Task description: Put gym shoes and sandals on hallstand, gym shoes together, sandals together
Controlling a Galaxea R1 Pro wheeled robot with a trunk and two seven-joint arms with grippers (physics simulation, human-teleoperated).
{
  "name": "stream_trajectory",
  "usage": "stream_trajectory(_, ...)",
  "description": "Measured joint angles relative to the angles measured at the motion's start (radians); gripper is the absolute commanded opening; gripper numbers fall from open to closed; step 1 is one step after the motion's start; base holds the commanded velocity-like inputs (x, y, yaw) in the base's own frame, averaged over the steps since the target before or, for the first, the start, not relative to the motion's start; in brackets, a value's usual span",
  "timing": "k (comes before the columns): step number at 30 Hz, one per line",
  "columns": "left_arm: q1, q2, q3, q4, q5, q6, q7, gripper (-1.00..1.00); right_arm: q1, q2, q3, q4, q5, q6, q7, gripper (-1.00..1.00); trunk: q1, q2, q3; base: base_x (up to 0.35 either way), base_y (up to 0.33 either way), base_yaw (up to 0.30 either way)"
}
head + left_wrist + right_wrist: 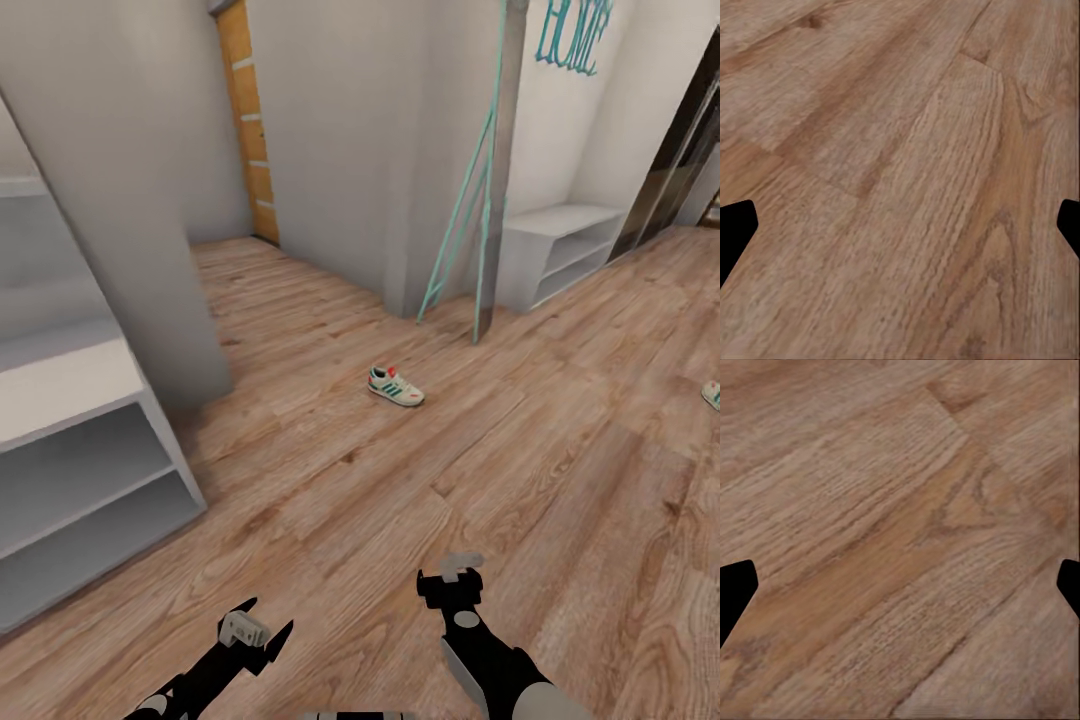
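Nearest to me are my two claws, hanging low over the light brown wood-grain plank floor [420,480]. My left gripper [262,627] has its dark fingers spread apart with nothing between them, and its wrist camera looks down on bare planks [900,180] with the fingertips wide at either edge. My right gripper [450,580] is likewise released and empty, with plain boards [900,540] under it.

Farther out, in the middle of the floor, one cream-white lace-up sneaker with green side stripes and a red tongue label [396,386] lies on its sole, well apart from both claws. A second shoe of the same colours [712,394] is cut off by the picture's right edge, also on the floor.

To my left stands a low white unit with two open shelf tiers [85,470]. A similar low white two-tier bench [560,245] stands against the far wall, beneath teal lettering [572,32], beside a leaning teal-framed panel [480,190].
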Motion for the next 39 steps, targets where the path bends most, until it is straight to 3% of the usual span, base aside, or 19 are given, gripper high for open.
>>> stream_trajectory(11, 0.000, 0.000, -0.001, 0.000, 0.000, 0.001, 0.000, 1.00, 0.000, 0.000, 0.000, 0.000, 0.000, 0.000, 0.000, 1.00, 0.000, 0.000, 0.000, 0.176, -0.012, -0.186)
stream_trajectory(39, 0.000, 0.000, -0.002, -0.001, 0.000, 0.002, 0.039, 1.00, 0.000, 0.001, 0.000, 0.001, 0.000, 0.000, 0.000, 1.00, 0.000, 0.000, 0.000, 0.336, 0.040, -0.008)
